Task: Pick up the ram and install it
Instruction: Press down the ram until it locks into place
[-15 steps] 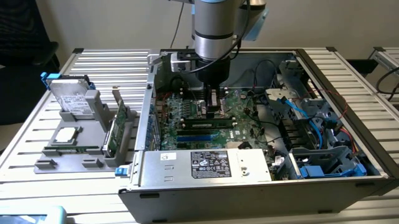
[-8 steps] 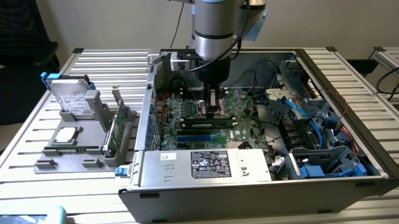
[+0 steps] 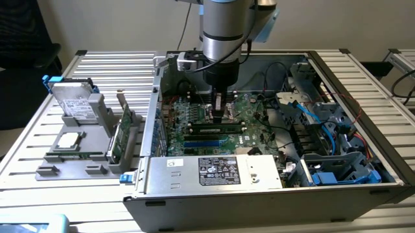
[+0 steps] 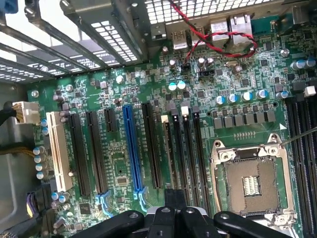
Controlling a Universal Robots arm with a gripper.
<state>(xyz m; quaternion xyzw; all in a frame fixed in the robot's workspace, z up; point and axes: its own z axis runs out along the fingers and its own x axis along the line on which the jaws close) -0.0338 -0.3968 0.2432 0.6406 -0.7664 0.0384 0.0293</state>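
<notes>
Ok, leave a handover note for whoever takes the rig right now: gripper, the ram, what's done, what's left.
Gripper: shut, not holding the ram, low inside the open case, just above the ram; contact unclear.
Ram: lying along a slot on the motherboard.
Done: ram picked up and placed in the slot.
Left: full seating not confirmed; the latches cannot be made out.

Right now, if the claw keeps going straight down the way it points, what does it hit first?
The claw, shut, points down into the open computer case, just above the ram lying in a memory slot on the motherboard. It would likely meet the ram or the slot beside it first; depth is unclear.
</notes>
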